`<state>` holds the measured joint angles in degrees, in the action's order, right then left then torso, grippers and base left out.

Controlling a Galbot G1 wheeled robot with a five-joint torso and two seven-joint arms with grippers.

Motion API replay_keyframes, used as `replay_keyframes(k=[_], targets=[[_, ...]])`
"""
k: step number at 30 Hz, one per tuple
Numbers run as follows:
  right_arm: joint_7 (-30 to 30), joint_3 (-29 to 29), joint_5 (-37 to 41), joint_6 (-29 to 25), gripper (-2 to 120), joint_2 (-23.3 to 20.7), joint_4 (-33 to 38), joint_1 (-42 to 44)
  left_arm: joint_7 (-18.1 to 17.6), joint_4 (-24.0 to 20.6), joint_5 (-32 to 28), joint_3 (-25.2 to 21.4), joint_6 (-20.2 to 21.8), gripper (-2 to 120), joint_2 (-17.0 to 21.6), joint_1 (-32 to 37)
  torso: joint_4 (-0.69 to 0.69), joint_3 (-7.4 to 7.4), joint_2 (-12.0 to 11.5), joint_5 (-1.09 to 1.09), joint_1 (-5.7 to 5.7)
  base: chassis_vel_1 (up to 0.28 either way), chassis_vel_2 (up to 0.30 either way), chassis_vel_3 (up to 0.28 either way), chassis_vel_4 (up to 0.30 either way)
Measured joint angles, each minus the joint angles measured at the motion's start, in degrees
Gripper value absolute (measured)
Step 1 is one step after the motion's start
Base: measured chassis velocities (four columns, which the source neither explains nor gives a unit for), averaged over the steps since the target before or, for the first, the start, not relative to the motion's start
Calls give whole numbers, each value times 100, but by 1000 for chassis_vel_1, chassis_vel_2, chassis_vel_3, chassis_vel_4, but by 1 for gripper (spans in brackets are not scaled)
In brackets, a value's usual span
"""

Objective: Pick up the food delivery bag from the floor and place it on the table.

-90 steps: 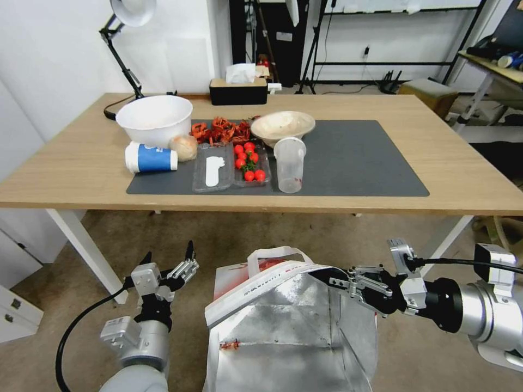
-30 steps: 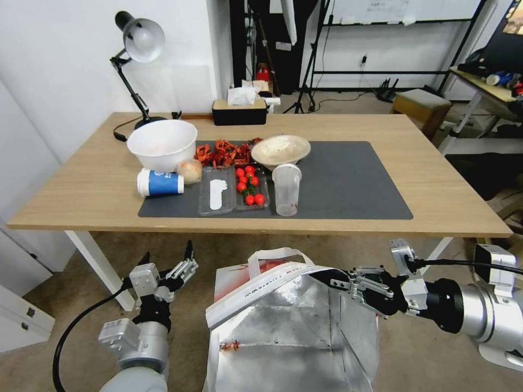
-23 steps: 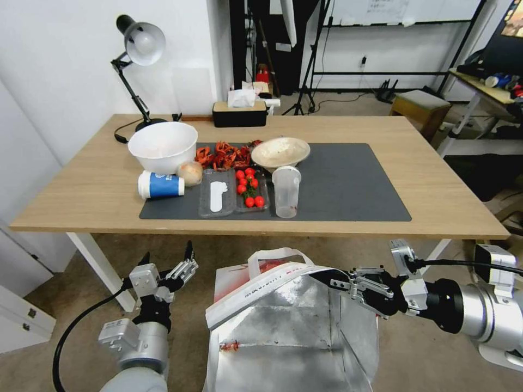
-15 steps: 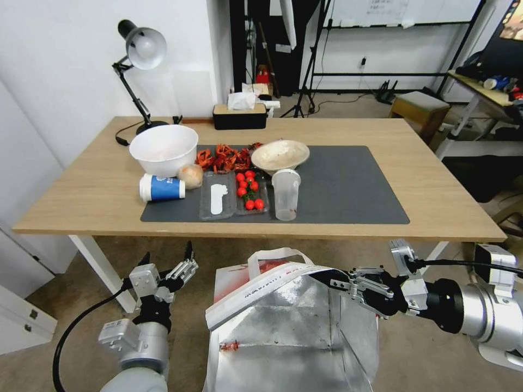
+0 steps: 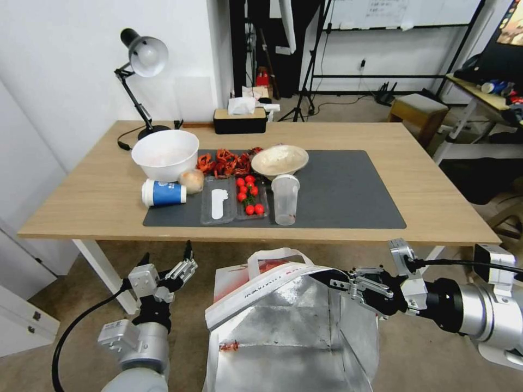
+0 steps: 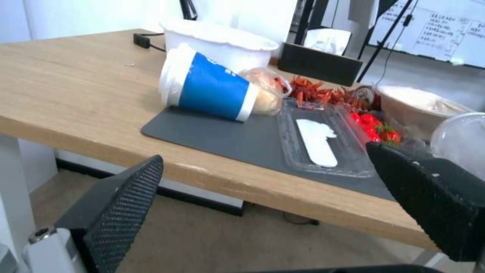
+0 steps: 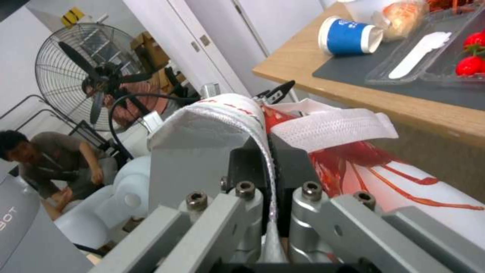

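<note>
- Food delivery bag [image 5: 283, 321], big boxy red-and-white with shiny silver foil lining and white strap handles: near centre, below the table's near edge, mouth open, hanging from the right gripper.
- Long light-wood table [image 5: 81, 190] with white legs and dark grey mat [image 5: 348, 190]: far side of the bag, bag not on it.
- Right gripper [image 5: 332, 281]: reaches in from the right, jaws pressed together on the bag's white rim band; the right wrist view shows the band pinched between the fingers [image 7: 252, 159].
- Left gripper [image 5: 169, 256]: near left, just beside the bag, not touching it, jaws spread wide, holding nothing.
- On the mat's left half: white bowl [image 5: 165, 154], tipped blue paper cup [image 5: 163, 193], clear plastic cup [image 5: 285, 198], cherry tomatoes [image 5: 248, 194].
</note>
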<state>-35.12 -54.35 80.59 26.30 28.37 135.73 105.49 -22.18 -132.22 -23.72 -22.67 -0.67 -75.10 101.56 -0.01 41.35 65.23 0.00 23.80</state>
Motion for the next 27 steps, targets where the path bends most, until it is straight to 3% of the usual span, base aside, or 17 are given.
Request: replay_keyframes(k=[27], targets=[[2, -179, 187, -3, 0, -130, -61, 24, -38, -12, 98, -18, -155, 100, -36, 58, 0, -23, -46, 0, -21, 0, 0, 0, 0]])
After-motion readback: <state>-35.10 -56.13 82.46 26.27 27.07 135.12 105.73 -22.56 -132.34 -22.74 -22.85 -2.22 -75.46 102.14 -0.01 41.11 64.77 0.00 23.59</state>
